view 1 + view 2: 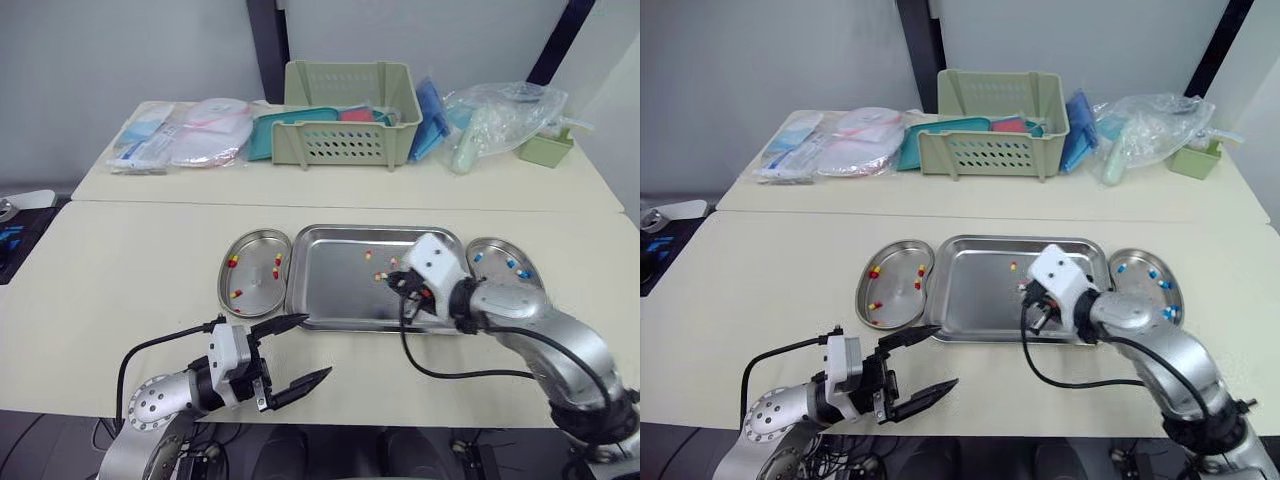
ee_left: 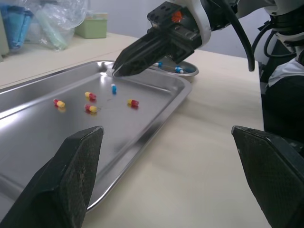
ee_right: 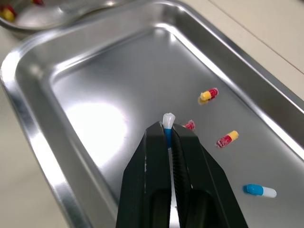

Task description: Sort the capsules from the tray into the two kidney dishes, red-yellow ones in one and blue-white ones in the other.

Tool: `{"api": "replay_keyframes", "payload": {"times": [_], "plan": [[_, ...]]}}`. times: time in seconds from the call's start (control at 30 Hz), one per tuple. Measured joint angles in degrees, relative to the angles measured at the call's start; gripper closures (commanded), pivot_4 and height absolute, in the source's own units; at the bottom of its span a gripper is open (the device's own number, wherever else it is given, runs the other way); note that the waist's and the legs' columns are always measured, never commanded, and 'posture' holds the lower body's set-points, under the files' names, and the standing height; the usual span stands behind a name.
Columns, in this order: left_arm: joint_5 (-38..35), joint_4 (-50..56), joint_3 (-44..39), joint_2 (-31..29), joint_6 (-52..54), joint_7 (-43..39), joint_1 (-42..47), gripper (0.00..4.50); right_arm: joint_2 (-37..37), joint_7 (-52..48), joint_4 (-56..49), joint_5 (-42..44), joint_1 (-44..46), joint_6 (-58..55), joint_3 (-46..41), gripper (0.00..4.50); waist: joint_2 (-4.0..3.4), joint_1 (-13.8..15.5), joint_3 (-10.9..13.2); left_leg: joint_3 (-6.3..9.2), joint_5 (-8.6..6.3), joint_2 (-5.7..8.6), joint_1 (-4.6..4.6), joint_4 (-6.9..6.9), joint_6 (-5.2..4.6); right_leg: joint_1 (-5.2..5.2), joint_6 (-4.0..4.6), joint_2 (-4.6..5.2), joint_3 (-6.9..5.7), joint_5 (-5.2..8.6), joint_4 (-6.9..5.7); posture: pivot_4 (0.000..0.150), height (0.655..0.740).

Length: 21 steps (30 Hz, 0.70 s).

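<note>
A steel tray (image 1: 340,295) lies mid-table between two kidney dishes. The left dish (image 1: 255,250) holds red-yellow capsules (image 1: 233,262); the right dish (image 1: 492,247) holds blue-white ones (image 1: 510,265). My right gripper (image 3: 168,127) hovers low over the tray's right half, shut on a blue-white capsule (image 3: 168,118) that pokes out white end first. Loose in the tray are several red-yellow capsules (image 3: 227,138) and one blue-white capsule (image 3: 260,190). My left gripper (image 1: 305,350) stands open and holds nothing, over the table's front edge just short of the tray's front left corner.
On the rear table stand a green basket (image 1: 345,125), packaged supplies (image 1: 190,135) at the left, a clear plastic bag (image 1: 500,115) and a small green box (image 1: 545,148) at the right. A black cable (image 1: 440,370) trails from my right wrist over the front of the table.
</note>
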<state>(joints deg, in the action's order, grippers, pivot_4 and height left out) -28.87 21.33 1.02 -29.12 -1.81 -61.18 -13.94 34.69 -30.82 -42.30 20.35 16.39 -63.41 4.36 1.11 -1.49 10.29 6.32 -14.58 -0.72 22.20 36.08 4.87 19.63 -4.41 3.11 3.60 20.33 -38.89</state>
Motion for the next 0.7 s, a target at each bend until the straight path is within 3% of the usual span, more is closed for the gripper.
{"api": "replay_keyframes", "payload": {"times": [0.17,0.33,0.7], "plan": [[-1.76,-2.00,-0.43,0.49,-1.54,-2.51,1.78,0.00,1.09,-3.19,-4.17,5.67,-10.42,1.11,-18.11,4.48,-0.01,-0.09,-0.01,0.01,0.00,0.01,0.03,0.02,0.00,0.00,0.00,0.00,-0.02,0.00,-0.04,0.150,0.7400],[-1.81,-4.21,-0.22,1.78,-3.76,-3.36,2.94,0.00,1.33,-4.05,-3.59,5.65,-22.97,4.93,-30.22,4.48,-0.03,-0.17,-0.02,-0.03,0.00,0.00,-0.01,0.01,-0.01,-0.03,0.00,-0.01,0.02,0.00,-0.04,0.150,0.7400],[-1.15,-5.16,0.90,2.61,-4.49,-2.32,4.47,0.00,0.76,-1.51,7.63,1.12,-28.84,17.25,-33.73,4.48,-0.05,-0.36,-0.03,-0.13,0.00,0.01,-0.27,0.01,-0.01,-0.24,-0.01,-0.01,0.12,0.00,-0.03,0.150,0.7400]]}}
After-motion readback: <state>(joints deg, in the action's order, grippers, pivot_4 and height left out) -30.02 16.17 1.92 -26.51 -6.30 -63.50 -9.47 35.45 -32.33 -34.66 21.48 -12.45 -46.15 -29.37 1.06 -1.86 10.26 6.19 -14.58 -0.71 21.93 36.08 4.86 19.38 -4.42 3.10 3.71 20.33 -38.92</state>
